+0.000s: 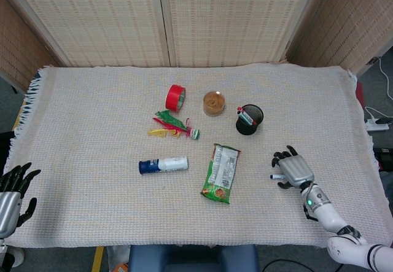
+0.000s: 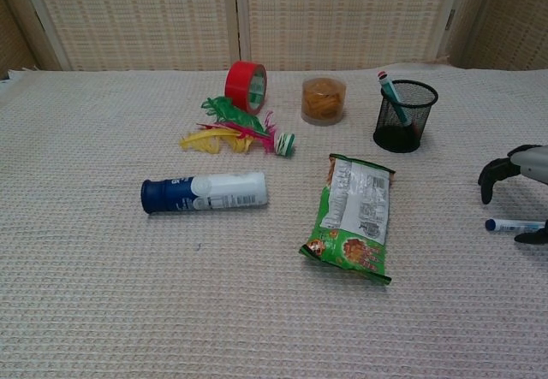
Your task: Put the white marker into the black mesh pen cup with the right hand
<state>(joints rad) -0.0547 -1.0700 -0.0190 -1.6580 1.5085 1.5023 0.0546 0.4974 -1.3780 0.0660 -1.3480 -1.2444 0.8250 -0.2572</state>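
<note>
The white marker (image 2: 515, 224) with a blue cap lies flat on the cloth at the right; in the head view only its capped tip (image 1: 274, 177) shows past my right hand. My right hand (image 1: 293, 169) (image 2: 517, 174) hovers right over the marker, fingers spread and curved down on both sides of it, holding nothing. The black mesh pen cup (image 1: 249, 119) (image 2: 404, 115) stands upright behind it with pens inside. My left hand (image 1: 13, 193) rests open off the table's front left corner.
A green snack packet (image 1: 221, 173) lies left of the marker. Further left lies a white and blue bottle (image 1: 163, 164). Behind are a red tape roll (image 1: 175, 97), a clear jar (image 1: 214, 103) and a coloured feather toy (image 1: 174, 126).
</note>
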